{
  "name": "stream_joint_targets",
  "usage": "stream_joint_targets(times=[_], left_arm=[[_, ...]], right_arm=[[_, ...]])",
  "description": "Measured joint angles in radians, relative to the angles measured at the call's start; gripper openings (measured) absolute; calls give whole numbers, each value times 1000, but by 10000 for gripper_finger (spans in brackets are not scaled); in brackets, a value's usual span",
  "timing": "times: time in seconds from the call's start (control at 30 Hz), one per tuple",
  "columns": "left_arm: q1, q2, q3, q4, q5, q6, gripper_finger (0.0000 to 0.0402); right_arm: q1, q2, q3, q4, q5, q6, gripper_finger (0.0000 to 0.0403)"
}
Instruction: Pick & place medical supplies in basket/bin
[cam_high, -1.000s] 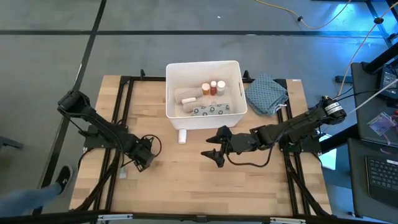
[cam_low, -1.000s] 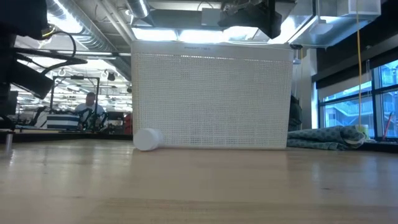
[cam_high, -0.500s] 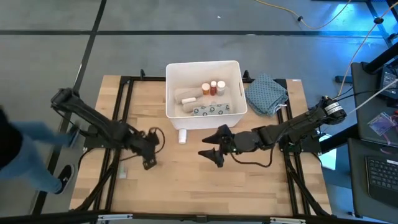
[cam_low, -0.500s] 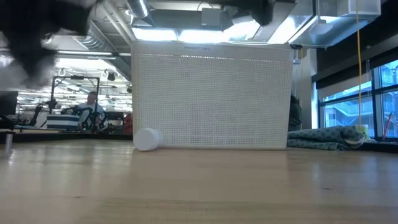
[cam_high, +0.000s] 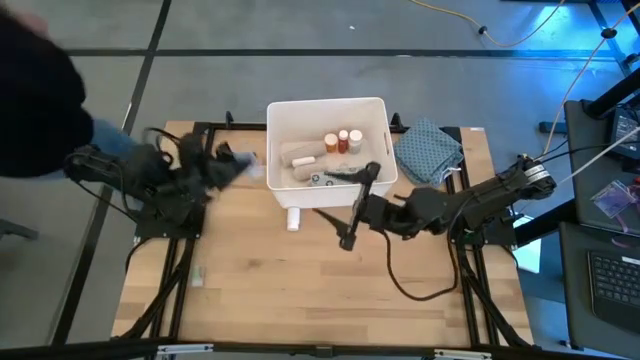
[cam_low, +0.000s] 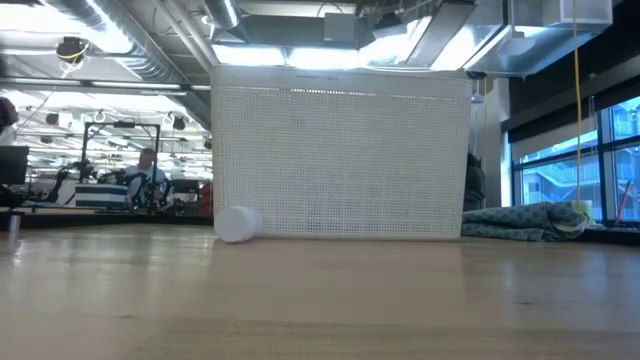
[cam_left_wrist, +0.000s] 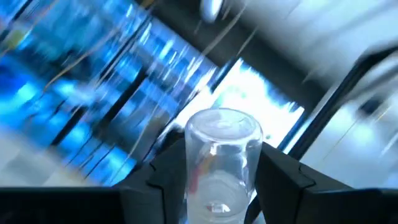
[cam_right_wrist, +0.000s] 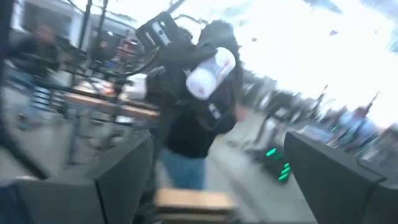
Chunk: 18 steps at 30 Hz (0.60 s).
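Medical supplies sit mostly gathered in the white tub (cam_high: 327, 140), while one clear, round-ended tube (cam_left_wrist: 221, 162) is clamped upright between the dark fingers (cam_left_wrist: 283, 180) of the left gripper (cam_high: 228, 165), which is raised just left of the tub and blurred in the overhead view. The right wrist view catches the same tube (cam_right_wrist: 210, 73) held aloft by the left arm, with a person (cam_right_wrist: 193, 124) in dark top and jeans standing behind it in the room.

Right gripper (cam_high: 352, 207) hangs at the tub's near-right corner with its two fingers spread wide apart and nothing between them; one finger reaches over the tub's front rim, the other points level over the wood in front of it.

Inside the tub lie two white-capped orange bottles (cam_high: 348, 140) toward its far side, a beige roll (cam_high: 300, 154) at its left, and a flat grey dotted packet (cam_high: 338, 177) along its near wall. One small white bottle (cam_high: 293, 218) rests on the wooden table (cam_high: 300, 290) just in front of the tub's near-left corner; the level view shows it (cam_low: 236, 224) touching the tabletop right against the tub's perforated wall (cam_low: 340, 160). A blue-grey patterned cloth (cam_high: 428, 151) lies crumpled just right of the tub.
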Motion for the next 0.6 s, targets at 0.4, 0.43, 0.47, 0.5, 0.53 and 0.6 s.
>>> stream_joint_targets(times=[0.4, 0.43, 0.47, 0.5, 0.53, 0.6], left_arm=[[28, 205, -1, 476, -51, 3, 152], [28, 221, -1, 511, -56, 3, 153], [28, 235, -1, 543, -56, 6, 153], [30, 248, -1, 573, -54, 14, 153], [33, 259, -1, 602, -47, 22, 153], [36, 271, -1, 630, -31, 25, 152]], right_arm=[[-48, 260, 394, -7, 110, -408, 347], [-48, 283, 425, -9, 117, -421, 342], [-48, 298, 450, -25, 116, -424, 337], [-48, 312, 475, -48, 116, -423, 331], [-48, 327, 500, -64, 116, -416, 326], [-48, 348, 537, -88, 130, -405, 317]])
